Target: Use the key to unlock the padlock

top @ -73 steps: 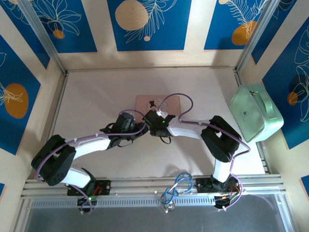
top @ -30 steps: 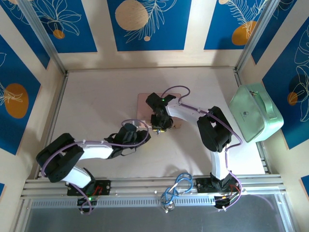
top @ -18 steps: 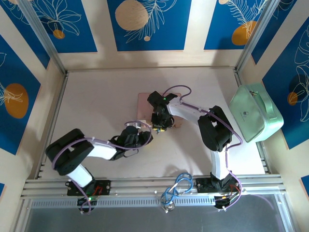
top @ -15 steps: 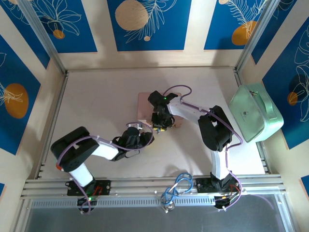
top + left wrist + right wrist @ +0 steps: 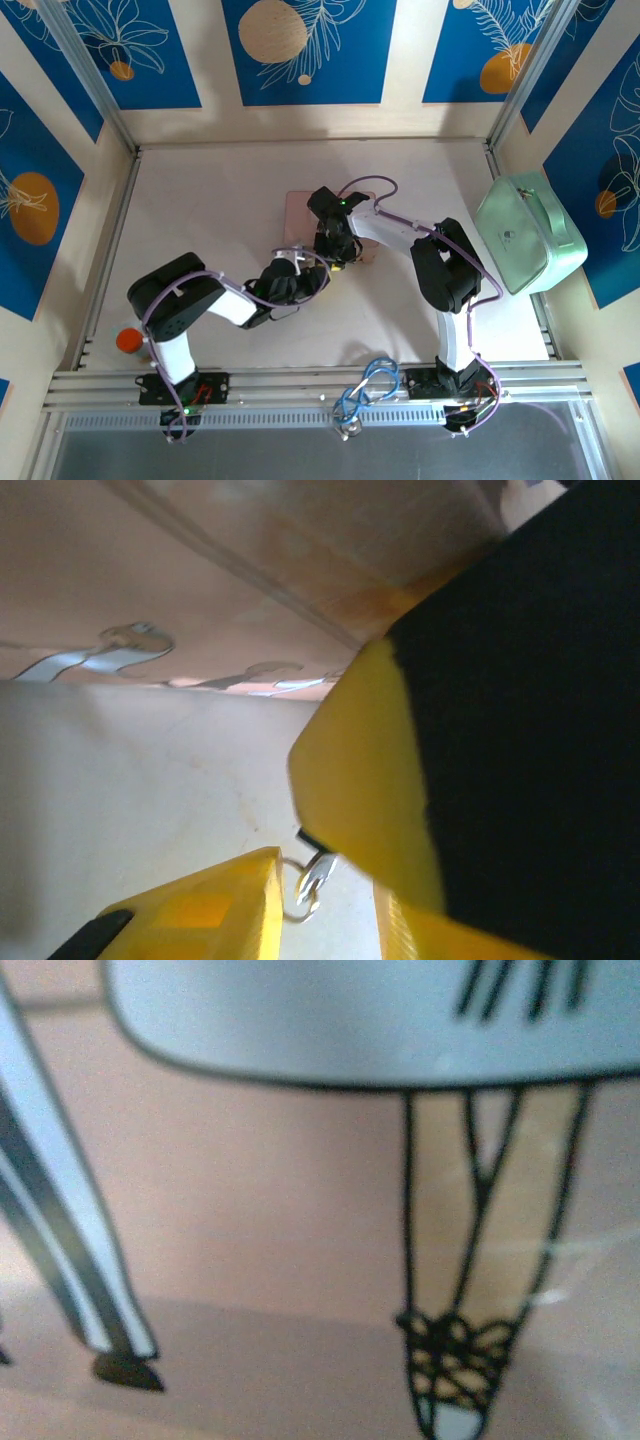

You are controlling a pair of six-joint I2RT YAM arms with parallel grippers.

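Observation:
In the left wrist view a small silvery key (image 5: 322, 870) on a thin wire ring hangs just under a big yellow-and-black finger (image 5: 370, 780) of the other arm. My left gripper (image 5: 328, 892) has its yellow fingers apart on either side of the key, and the ring touches the left finger (image 5: 215, 910). From above, my left gripper (image 5: 312, 278) meets my right gripper (image 5: 337, 258) at the near edge of the pink box (image 5: 297, 213). The right wrist view looks closely at the box's illustrated pink lid (image 5: 250, 1210). The padlock is hidden under the grippers.
A mint-green case (image 5: 528, 232) stands by the right wall. An orange-capped object (image 5: 128, 340) sits beside the left arm's base. Blue cable loops (image 5: 365, 390) lie on the front rail. Panelled walls close in the table on three sides.
The left arm has folded in and pushed its gripper right, up to the right gripper, while its fingers narrowed. The orange-capped object came into sight. The right arm has hardly moved in the last second.

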